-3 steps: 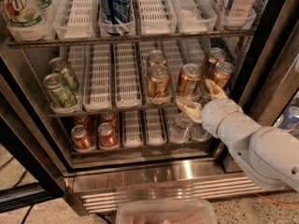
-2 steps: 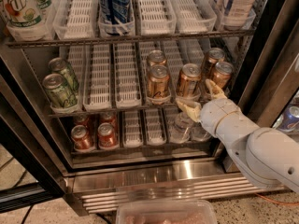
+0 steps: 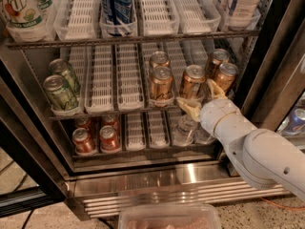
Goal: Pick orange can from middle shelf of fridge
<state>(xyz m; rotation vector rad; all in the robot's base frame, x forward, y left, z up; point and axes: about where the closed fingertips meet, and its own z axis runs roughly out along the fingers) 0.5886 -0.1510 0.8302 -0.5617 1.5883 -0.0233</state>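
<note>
Several orange cans stand on the middle shelf [image 3: 95, 112] of the fridge [image 3: 186, 175]: two in one lane [image 3: 161, 84], one in the lane to its right [image 3: 193, 81] and two at the far right [image 3: 225, 75]. My gripper [image 3: 201, 98] is at the shelf's front edge, just in front of and below the single orange can. It is open. One tan finger [image 3: 188, 107] lies under that can's front, the other [image 3: 214, 88] rises between it and the far-right cans. It holds nothing.
Two green cans [image 3: 59, 92] stand at the left of the middle shelf. Red cans [image 3: 108, 137] and clear containers [image 3: 183, 128] sit on the bottom tier, bottles [image 3: 116, 4] on the top tier. The dark door frame [image 3: 276, 56] is close on the right. A plastic bin [image 3: 169, 217] is below.
</note>
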